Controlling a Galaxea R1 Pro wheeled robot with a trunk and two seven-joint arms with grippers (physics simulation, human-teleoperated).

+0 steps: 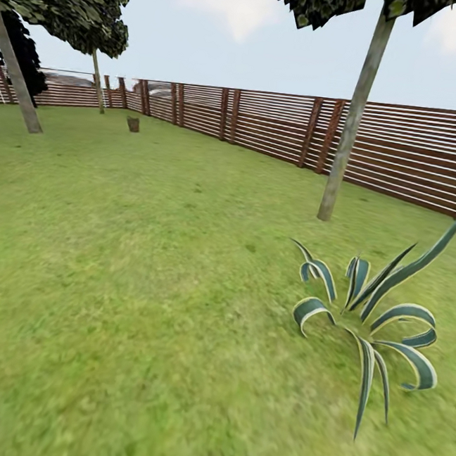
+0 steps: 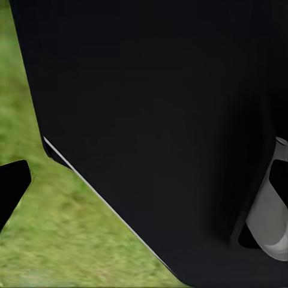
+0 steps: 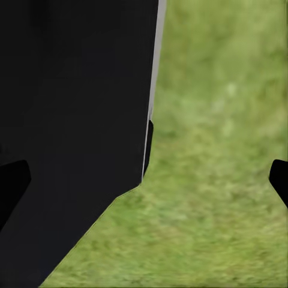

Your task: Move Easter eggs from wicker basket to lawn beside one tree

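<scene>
where lawn (image 1: 144, 282) meets fence (image 1: 282, 124), tree (image 1: 349, 128)

Left end effector (image 2: 144, 180) beside black robot body, right end effector (image 3: 144, 180) fingertips spread wide, empty

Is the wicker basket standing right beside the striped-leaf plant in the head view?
No, the wicker basket stands far off on the lawn near the fence, away from the plant.
</scene>
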